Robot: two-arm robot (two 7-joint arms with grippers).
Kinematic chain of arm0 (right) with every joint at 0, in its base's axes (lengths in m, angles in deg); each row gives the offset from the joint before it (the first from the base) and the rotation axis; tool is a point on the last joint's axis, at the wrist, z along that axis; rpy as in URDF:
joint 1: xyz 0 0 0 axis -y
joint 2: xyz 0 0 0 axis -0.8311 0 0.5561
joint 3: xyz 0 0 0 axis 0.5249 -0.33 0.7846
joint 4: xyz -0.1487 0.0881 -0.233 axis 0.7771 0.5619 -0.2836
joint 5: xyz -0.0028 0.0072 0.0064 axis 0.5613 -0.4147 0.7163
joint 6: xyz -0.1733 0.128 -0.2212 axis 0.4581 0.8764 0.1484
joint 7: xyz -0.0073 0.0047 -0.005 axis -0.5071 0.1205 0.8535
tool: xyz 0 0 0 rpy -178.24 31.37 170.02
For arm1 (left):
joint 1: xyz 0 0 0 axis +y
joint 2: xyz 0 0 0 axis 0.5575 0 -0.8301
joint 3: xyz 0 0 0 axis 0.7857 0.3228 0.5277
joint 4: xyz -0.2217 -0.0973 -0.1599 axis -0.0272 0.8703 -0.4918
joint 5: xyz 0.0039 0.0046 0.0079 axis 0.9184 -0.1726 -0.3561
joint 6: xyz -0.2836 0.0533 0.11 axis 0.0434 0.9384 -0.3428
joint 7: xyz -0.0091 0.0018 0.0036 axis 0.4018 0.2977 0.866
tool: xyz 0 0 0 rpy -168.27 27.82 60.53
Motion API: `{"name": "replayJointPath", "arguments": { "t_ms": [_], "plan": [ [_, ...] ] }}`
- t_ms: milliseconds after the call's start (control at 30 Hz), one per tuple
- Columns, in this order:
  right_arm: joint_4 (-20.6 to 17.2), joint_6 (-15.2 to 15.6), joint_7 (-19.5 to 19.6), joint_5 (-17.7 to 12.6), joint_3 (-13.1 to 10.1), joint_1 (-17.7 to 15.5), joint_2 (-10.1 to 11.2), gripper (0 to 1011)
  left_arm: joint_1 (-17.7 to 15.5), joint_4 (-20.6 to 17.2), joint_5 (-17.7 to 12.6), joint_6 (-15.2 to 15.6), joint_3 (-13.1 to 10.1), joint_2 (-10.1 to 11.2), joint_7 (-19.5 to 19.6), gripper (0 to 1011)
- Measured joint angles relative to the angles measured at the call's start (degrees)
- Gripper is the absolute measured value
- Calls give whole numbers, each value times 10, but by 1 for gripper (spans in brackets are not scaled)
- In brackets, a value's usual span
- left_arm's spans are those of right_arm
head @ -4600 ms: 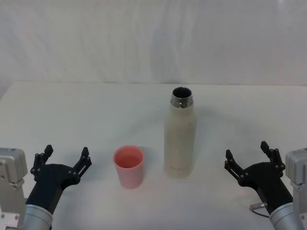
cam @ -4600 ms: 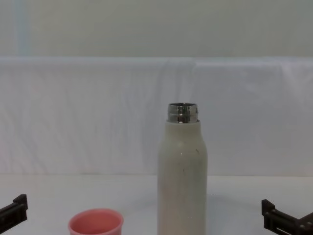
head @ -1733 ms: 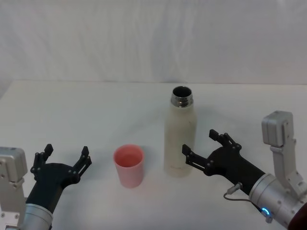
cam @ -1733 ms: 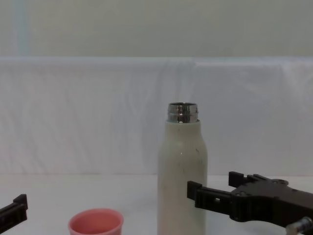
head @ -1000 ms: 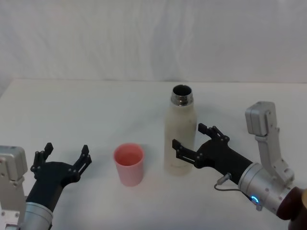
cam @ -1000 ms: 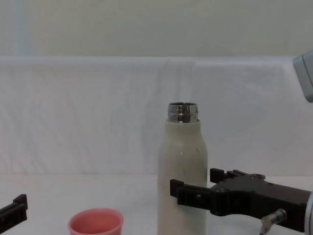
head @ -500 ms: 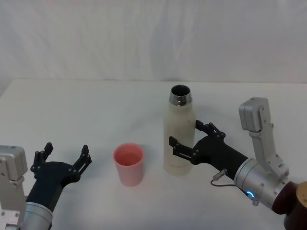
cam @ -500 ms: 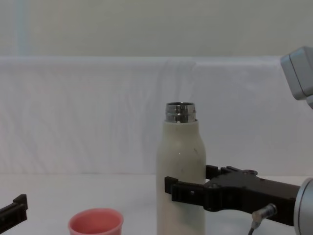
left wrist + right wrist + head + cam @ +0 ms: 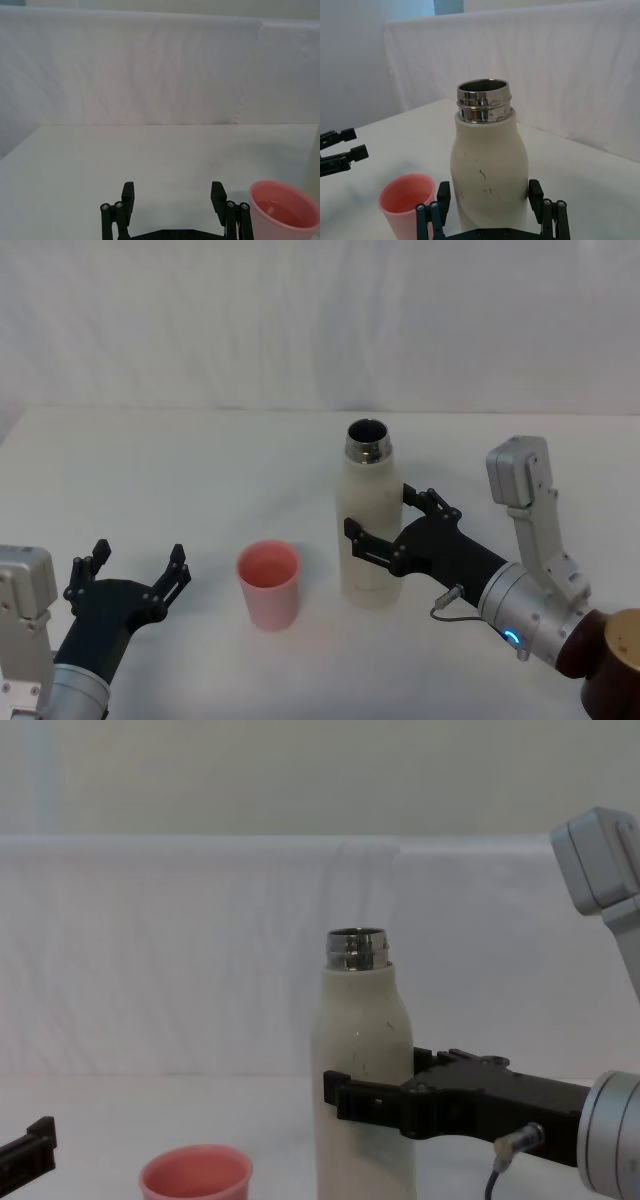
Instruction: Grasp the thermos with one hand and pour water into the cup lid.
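One thermos (image 9: 372,523) and one cup lid (image 9: 268,585) stand on the table (image 9: 200,470), the cup lid at the thermos's 8 o'clock. The right claw (image 9: 388,525) reaches in level from 4 o'clock, its fingers still spread wide around the thermos's body. The left claw (image 9: 135,575) rests spread wide and empty at 8 o'clock.

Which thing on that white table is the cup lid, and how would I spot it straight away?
Start at the white table and find the tall cream thermos near its middle, with the right gripper around it. The cup lid stands just to the thermos's left, apart from it. It is the only pink thing there: a small, open, round cup, far shorter than the thermos.
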Motion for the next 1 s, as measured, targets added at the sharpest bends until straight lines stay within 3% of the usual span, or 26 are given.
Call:
{"name": "replayJointPath", "arguments": {
  "t_ms": [1000],
  "plan": [
    [38, 4, 1, 9, 9, 27, -16, 1001, 0, 0, 0, 0, 0, 0, 0, 1001]
  ]
}}
